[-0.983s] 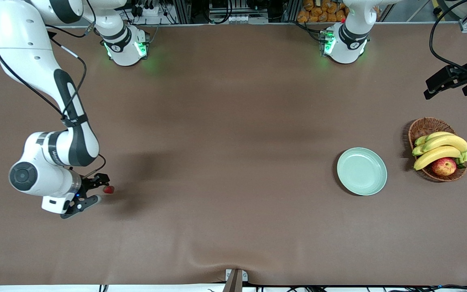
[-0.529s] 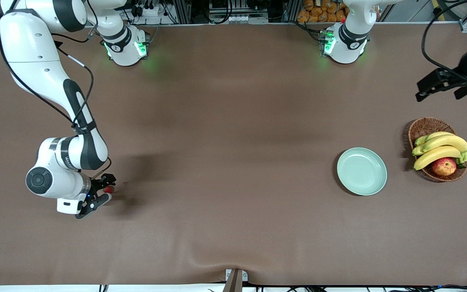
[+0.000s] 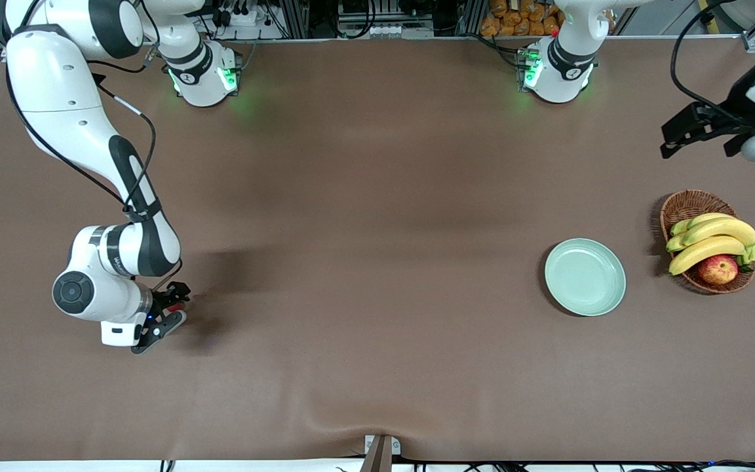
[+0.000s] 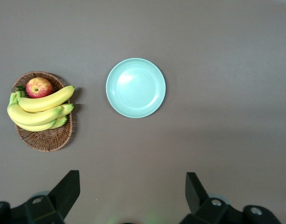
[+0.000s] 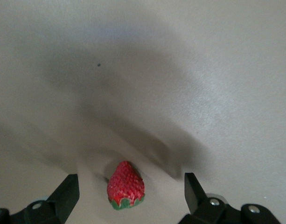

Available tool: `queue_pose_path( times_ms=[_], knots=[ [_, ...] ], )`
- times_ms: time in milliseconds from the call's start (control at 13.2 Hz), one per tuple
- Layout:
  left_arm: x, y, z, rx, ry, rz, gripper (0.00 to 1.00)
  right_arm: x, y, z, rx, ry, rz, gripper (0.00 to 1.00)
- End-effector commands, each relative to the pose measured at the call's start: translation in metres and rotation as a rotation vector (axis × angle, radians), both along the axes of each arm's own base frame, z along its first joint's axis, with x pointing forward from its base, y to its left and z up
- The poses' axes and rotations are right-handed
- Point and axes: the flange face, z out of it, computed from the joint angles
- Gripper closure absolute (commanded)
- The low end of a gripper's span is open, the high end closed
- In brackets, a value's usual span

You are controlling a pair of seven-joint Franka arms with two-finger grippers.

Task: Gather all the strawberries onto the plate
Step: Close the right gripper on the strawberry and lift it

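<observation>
Risking a miss, the right gripper is straddling a berry at the right arm's end of the table; closing off-centre is likely to squirt the small, tapered berry out sideways, and pressing low is likely to bunch the soft cloth under the fingers. Its jaws are standing wide, touching nothing, the berry lying on the cloth between them. The plate is sitting empty, well apart, near the basket. The left gripper is waiting high over the left arm's end, jaws wide and holding nothing.
</observation>
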Motion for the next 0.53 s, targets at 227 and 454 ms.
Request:
queue_pose_path(
  times_ms=[227,454],
  knots=[
    [-0.006,0.01,0.007,0.017,0.02,-0.041,0.0,-0.005,-0.003,-0.004,0.017,0.009,0.018,0.22],
    [-0.007,0.005,0.002,0.012,0.047,-0.108,0.0,-0.006,-0.003,-0.004,0.075,0.026,-0.04,0.75]
  ],
)
